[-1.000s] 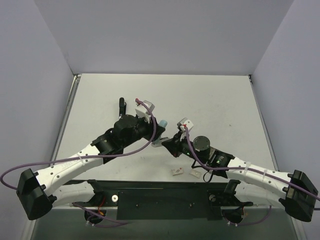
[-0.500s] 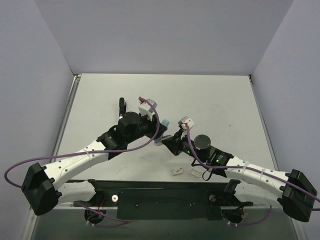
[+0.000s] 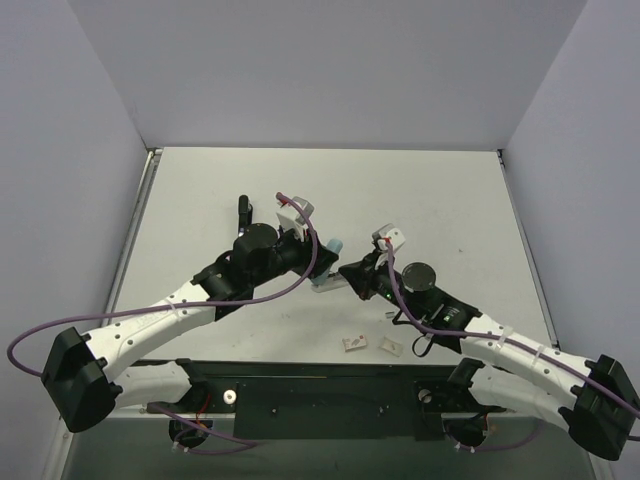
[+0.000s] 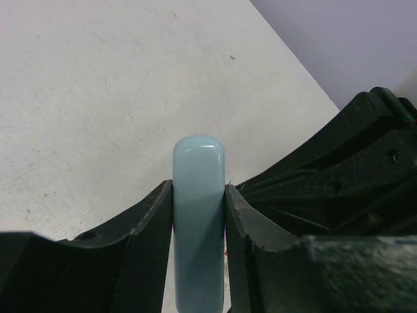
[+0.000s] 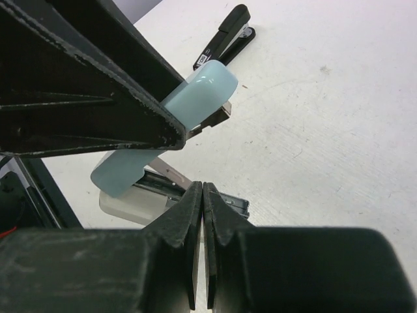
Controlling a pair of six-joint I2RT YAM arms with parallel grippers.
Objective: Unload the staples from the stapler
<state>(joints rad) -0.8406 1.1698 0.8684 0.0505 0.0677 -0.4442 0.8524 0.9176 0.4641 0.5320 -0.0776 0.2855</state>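
Clamping the opened blue stapler (image 5: 202, 88) mid-frame in your left pincer (image 4: 199, 195), you must next part the pressed-together right pincer (image 5: 202, 189) over its magazine (image 5: 171, 175).

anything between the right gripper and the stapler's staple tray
Nothing visible. The shut right gripper has its tips right at the metal tray, under the raised blue lid that the left gripper clamps. The black stapler lies apart, farther back.

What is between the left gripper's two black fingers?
The blue stapler, pinched by both fingers with no gap. The left wrist view shows it best.
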